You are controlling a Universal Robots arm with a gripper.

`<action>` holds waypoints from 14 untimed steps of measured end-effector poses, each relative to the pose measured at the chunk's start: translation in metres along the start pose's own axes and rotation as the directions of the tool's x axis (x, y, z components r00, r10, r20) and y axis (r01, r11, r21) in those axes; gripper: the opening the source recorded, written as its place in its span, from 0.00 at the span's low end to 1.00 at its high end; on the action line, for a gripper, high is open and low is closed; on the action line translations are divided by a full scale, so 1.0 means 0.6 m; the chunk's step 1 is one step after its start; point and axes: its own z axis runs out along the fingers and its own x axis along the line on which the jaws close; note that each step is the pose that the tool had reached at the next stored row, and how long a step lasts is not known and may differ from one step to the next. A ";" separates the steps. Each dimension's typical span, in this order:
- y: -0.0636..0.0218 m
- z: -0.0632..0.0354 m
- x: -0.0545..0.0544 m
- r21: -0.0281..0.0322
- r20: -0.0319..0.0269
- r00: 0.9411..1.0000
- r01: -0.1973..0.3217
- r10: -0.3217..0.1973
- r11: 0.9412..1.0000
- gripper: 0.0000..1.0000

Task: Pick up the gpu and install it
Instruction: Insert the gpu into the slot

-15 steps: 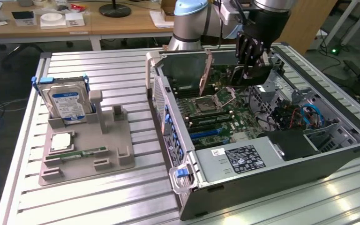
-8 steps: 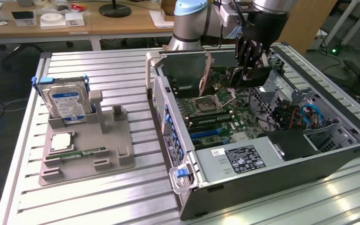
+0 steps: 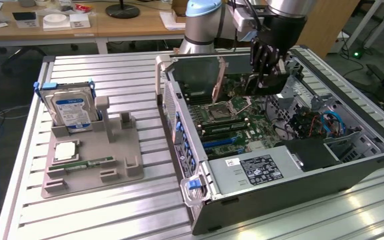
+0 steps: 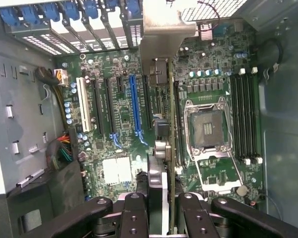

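Note:
My gripper hangs over the open computer case, shut on the gpu, a thin dark card held on edge a little above the motherboard. In the wrist view the gpu shows edge-on between my fingers, its metal bracket pointing toward the case's rear slot openings. The card sits between the blue expansion slot and the CPU socket, just beside the blue slot. Whether its lower edge touches a slot is hidden.
A grey parts holder on the slatted table at the exterior view's left carries an upright hard drive, a memory stick and a processor chip. Case walls, a drive cage and the power supply surround the motherboard.

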 end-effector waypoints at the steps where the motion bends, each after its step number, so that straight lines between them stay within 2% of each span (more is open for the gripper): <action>1: 0.000 0.000 0.000 0.000 0.000 1.000 0.006 -0.006 1.000 0.28; 5: 0.000 0.006 0.000 -0.001 0.002 0.999 0.043 -0.043 0.999 0.28; 8: 0.003 0.014 0.001 -0.001 0.000 0.999 0.044 -0.044 0.999 0.28; 14: 0.009 0.025 0.002 -0.001 0.000 0.999 0.047 -0.047 0.999 0.28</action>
